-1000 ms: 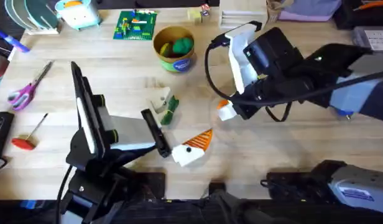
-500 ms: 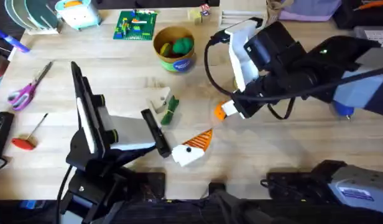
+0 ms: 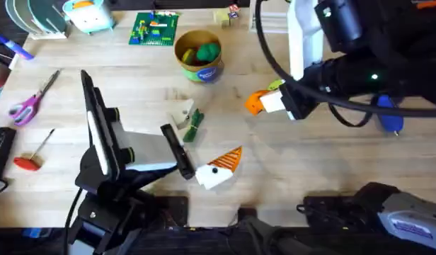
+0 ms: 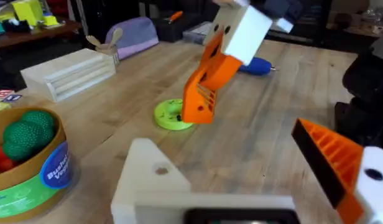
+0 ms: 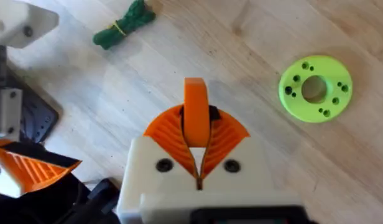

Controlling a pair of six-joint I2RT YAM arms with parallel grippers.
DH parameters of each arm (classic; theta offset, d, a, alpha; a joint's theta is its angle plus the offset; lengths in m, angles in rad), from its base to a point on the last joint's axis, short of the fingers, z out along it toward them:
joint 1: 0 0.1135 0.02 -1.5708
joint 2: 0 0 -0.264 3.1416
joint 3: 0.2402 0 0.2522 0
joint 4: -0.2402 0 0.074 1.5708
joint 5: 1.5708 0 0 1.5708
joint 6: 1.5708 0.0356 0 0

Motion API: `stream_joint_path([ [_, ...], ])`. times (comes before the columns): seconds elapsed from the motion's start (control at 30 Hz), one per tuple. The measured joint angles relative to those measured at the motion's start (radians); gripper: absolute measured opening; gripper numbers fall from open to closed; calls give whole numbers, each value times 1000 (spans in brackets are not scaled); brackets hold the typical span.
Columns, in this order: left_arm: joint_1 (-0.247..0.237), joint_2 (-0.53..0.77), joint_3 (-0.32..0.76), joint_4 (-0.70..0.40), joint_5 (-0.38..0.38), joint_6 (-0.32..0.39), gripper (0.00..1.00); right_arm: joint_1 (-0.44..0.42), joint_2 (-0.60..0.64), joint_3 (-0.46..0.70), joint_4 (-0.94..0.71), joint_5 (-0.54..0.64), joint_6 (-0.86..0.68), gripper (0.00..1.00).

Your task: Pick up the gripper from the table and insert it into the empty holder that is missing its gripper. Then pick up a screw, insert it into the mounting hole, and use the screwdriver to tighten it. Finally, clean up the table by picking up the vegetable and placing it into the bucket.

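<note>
My right gripper is shut on the gripper, a small orange wedge held above the table; it sticks out between the orange ribbed fingers as a narrow orange wedge. My left gripper stands open, one side being the off-white holder with no tip, the other an orange-tipped finger. The green vegetable lies beside the holder. The yellow-tan bucket stands behind it. The blue screwdriver lies under the right arm. The screw is out of view.
A lime-green disc lies on the table below the right gripper. Scissors and a red-handled tool lie at the left, a green brick plate at the back, and a pale slatted box behind the disc.
The right arm has risen toward the camera and drawn back toward the far right, lifting the orange wedge off the table. The left arm has not moved.
</note>
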Motion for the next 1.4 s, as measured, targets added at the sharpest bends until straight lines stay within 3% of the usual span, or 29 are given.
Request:
stream_joint_path([
  [0.13, 0, 0, 0, 0, 0, 0, 993, -20, -49, 2, 0, -55, 47, 9],
  [0.3, 0, 0, 0, 0, 0, 0, 993, -94, -49, -37, 122, -279, 88, 9],
  [0.6, 0, 0, 0, 0, 0, 0, 992, -265, -28, -294, 536, -698, 307, 9],
  [0.97, 0, 0, 0, 0, 0, -10, 993, -225, 139, -322, 781, -978, 582, 9],
  [1.2, 0, 0, 0, 0, 0, -86, 993, -189, 242, -322, 850, -1060, 673, 9],
  [1.4, 0, 0, 0, 0, 0, -112, 993, -161, 279, -322, 990, -1085, 757, 9],
])
